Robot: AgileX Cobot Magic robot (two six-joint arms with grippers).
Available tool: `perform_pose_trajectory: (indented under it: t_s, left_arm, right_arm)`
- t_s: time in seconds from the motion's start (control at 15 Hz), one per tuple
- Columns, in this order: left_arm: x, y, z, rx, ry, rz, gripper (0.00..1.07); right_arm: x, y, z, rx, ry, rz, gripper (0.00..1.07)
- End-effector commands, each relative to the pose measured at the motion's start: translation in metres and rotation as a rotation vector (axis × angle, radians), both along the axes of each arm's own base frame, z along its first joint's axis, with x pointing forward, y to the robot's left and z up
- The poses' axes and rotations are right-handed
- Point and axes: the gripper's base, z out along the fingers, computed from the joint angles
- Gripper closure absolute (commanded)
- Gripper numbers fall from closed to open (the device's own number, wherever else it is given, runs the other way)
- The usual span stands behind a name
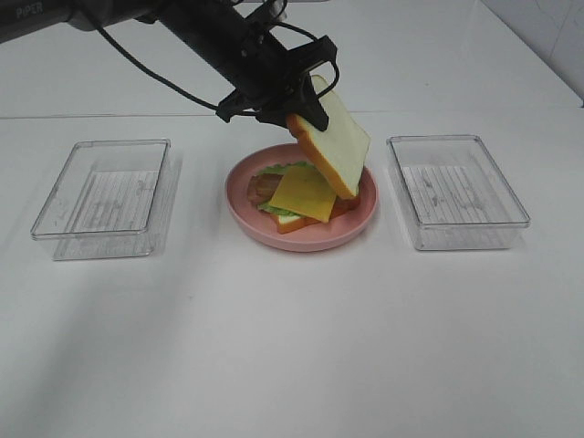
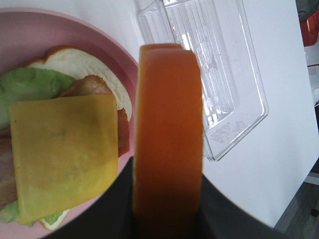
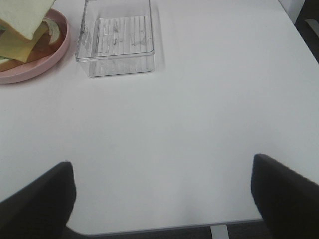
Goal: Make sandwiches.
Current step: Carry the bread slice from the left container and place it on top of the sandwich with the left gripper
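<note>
The top bread slice (image 2: 168, 144) fills the near field of the left wrist view, seen edge-on with its orange-brown crust toward the lens. The left gripper (image 1: 290, 111) is clamped narrowly on one crust edge of this slice and holds it in the air, tilted steeply, white face toward the front of the desk (image 1: 292, 347).

Key relation: the open stack (image 1: 301, 193) lies directly below and slightly to the left of the held slice, on the pink plate (image 1: 301, 239). From top down it shows the cheese square (image 1: 304, 192), bacon (image 1: 263, 185), lettuce (image 1: 276, 170) and the lower bread slice (image 1: 290, 221). The held slice's free lower corner hangs just above the plate's right portion, near the cheese. The slice's face must be levelled before it can lie flat on the cheese. The left arm is the nearer arm; it is already over the plate.

The right gripper (image 3: 162, 199) stands wide and empty, high over bare desk, well apart from the plate. One clear tray (image 1: 105, 194) sits to the left of the plate, another (image 1: 456, 189) to the right.

Limits of view: the gripper's contact points on the crust are masked by the gripper body. Whether the slice's corner touches the stack cannot be determined. The cheese covers most of the bacon.
</note>
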Motion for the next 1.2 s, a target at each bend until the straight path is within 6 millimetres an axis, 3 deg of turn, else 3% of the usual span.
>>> perform_pose_trajectory:
  t_s: [0.07,0.4,0.6,0.67,0.73,0.8,0.87,1.0,1.2]
  left_arm:
    - [0.001,-0.002,-0.006,-0.011,0.003,-0.007,1.07]
    - [0.005,0.002,-0.033,0.073,0.045,0.025,1.07]
    - [0.008,0.012,-0.04,0.199,0.063,0.097,0.88]
    - [0.008,0.014,-0.04,0.222,0.054,0.097,0.77]
    - [0.008,0.014,-0.04,0.222,0.05,0.093,0.62]
    - [0.009,0.014,-0.04,0.22,0.044,0.095,0.35]
    - [0.009,0.014,-0.04,0.222,0.042,0.095,0.2]
    - [0.008,0.015,-0.04,0.23,0.044,0.09,0.08]
    - [0.003,0.023,-0.024,0.319,0.032,0.059,0.06]
  right_arm:
    - [-0.004,0.001,-0.001,-0.002,-0.038,0.001,0.16]
    - [-0.004,0.001,-0.001,-0.002,-0.038,0.001,0.16]
    - [-0.004,0.001,-0.001,-0.002,-0.038,0.001,0.16]
    - [-0.004,0.001,-0.001,-0.002,-0.038,0.001,0.16]
    - [-0.004,0.001,-0.001,-0.002,-0.038,0.001,0.16]
    - [-0.004,0.001,-0.001,-0.002,-0.038,0.001,0.16]
    - [-0.004,0.001,-0.001,-0.002,-0.038,0.001,0.16]
    - [-0.004,0.001,-0.001,-0.002,-0.038,0.001,0.16]
    - [-0.004,0.001,-0.001,-0.002,-0.038,0.001,0.16]
